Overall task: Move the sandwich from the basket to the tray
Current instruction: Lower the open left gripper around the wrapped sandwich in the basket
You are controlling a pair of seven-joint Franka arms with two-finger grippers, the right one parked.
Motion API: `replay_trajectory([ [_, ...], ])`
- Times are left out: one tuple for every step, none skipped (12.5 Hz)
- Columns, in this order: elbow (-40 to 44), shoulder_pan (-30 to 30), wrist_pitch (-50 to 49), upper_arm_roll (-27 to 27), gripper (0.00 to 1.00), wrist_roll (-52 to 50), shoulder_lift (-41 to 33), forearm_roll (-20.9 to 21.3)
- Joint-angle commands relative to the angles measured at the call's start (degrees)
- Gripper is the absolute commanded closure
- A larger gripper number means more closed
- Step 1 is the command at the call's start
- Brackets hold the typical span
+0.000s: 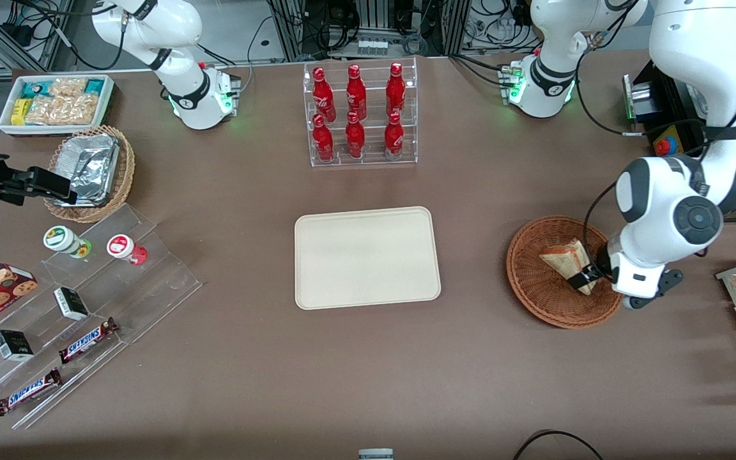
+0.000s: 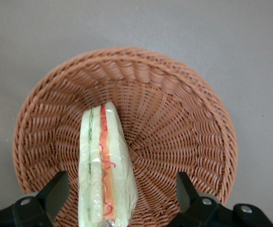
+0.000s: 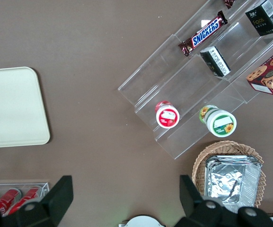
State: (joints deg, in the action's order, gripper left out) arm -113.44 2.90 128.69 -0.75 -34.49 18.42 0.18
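The left arm's gripper (image 2: 117, 198) hangs low over the basket (image 2: 183, 118), fingers spread wide and holding nothing, the sandwich (image 2: 103, 165) standing on edge between them, nearer one finger. Closing squarely on the bread faces, gently, should lift it cleanly toward the tray (image 1: 367, 257), well apart.

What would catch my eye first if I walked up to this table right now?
Probably the white robot arm's hand hovering above the reddish-brown wicker basket at the working arm's end of the table, its open fingers on either side of a wrapped sandwich. Next, the cream tray lying bare mid-table, and above it in the front view the clear rack of red cola bottles.
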Motion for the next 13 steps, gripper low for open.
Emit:
replay_trajectory([
  [-4.06,0.35,1.04,0.04,0.0,-2.07,-2.94,-0.35],
  [-4.85,0.35,1.04,0.04,0.0,-2.77,-3.38,-0.35],
  [-5.73,0.35,0.95,0.04,0.0,-2.95,-3.82,-0.35],
  [-6.95,0.35,1.04,0.04,0.0,-2.95,-4.52,-0.35],
  [-7.92,0.27,1.12,0.04,0.0,-3.13,-5.23,-0.35],
  [-8.11,0.27,1.21,0.04,0.0,-3.91,-5.23,-0.44],
  [-8.2,0.27,1.21,0.04,0.0,-4.79,-5.15,-0.44],
  [-8.28,0.27,1.21,0.04,0.0,-5.23,-5.06,-0.44],
  [-8.98,0.27,1.3,0.04,0.0,-5.59,-5.14,-0.44],
  [-9.42,0.27,2.08,0.04,0.0,-5.94,-5.23,-0.53],
  [-9.69,0.27,2.79,0.04,0.0,-6.46,-5.15,-0.53],
  [-10.39,0.27,3.84,0.04,0.0,-7.16,-4.97,-0.53],
  [-11.18,0.27,5.24,0.04,0.0,-7.17,-4.97,-0.53],
])
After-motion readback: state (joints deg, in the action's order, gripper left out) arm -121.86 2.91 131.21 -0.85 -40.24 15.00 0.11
